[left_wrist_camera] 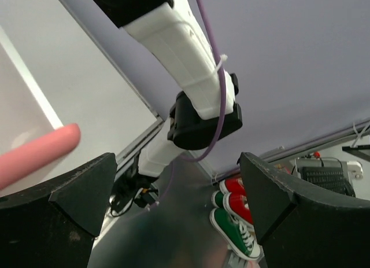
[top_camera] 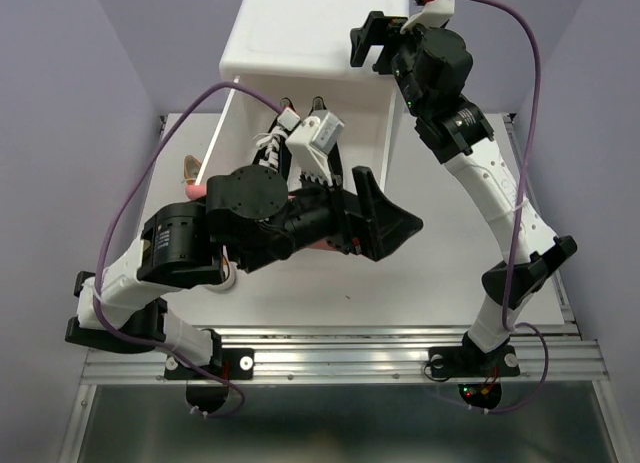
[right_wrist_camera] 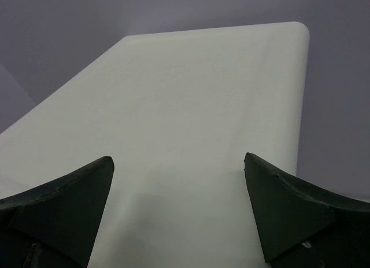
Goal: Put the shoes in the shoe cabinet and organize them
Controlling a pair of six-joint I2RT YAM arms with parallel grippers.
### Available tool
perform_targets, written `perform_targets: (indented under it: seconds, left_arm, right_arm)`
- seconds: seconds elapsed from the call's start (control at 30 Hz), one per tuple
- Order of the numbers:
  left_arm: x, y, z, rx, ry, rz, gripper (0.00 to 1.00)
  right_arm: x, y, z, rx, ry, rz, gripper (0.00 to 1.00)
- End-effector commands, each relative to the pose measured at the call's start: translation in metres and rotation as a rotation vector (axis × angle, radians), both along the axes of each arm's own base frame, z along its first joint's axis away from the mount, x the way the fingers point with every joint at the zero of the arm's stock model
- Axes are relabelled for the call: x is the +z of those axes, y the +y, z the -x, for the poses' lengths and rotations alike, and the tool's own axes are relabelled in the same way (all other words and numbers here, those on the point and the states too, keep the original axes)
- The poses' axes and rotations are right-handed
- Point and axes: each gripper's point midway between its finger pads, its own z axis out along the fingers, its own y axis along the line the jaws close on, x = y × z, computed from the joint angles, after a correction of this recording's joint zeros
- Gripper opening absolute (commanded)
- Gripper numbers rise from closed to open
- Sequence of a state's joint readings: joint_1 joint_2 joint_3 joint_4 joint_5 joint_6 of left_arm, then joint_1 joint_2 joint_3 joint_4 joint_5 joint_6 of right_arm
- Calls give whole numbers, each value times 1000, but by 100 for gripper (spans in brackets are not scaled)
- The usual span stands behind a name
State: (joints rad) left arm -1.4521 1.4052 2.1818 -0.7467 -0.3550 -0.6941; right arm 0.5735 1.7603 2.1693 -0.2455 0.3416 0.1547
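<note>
Shoes [top_camera: 274,148] mostly behind left arm [top_camera: 250,223] (laces alone clear), left fingers [left_wrist_camera: 75,193] and right fingers [right_wrist_camera: 289,210] apart.

Shoe cabinet [top_camera: 300,33] filling upper centre, left arm [top_camera: 280,218] lying across mid-frame before it, bare table [top_camera: 440,273] open at centre right

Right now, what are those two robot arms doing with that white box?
They are there to tidy shoes into a white shoe cabinet. The right gripper hangs open above the cabinet's top, holding nothing. The left gripper is open and empty too, high in front of the cabinet. Black sneakers with white laces peek out behind the left arm there; the arm hides whether they sit in a drawer.
</note>
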Motion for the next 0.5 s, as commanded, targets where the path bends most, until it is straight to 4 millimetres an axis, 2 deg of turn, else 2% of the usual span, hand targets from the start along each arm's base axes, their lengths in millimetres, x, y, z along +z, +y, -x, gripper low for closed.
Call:
perform_targets:
  seconds: [0.0,0.03,0.07,0.13,0.17,0.23,0.3,0.37,0.43,0.47]
  left_arm:
    - [21,19,7,28,28,88,99]
    - [19,21,9,26,45,100,99]
    - [3,14,11,25,84,87,99]
    - [-10,27,10,49,138,86,99]
    - [-29,25,11,64,187,59,99]
    - [-59,43,6,140,248,-25,99]
    - [-102,58,3,216,322,-152,99]
    - [-123,67,2,254,337,-223,99]
    - [-132,74,0,285,350,-242,99]
    - [-144,77,-1,295,355,-268,99]
  right_arm:
    - [-142,6,-16,-24,378,198,100]
    - [-142,6,-16,-26,378,198,100]
    - [-144,6,-17,-24,380,205,100]
    - [-145,4,-20,-23,380,215,100]
    - [-146,3,-20,-26,380,219,100]
    - [-149,2,-21,-30,384,228,100]
    - [-150,3,-21,-29,387,230,100]
    - [-153,3,-21,-27,392,233,100]
    - [-153,3,-22,-29,391,236,100]
    - [-154,3,-23,-32,392,239,100]
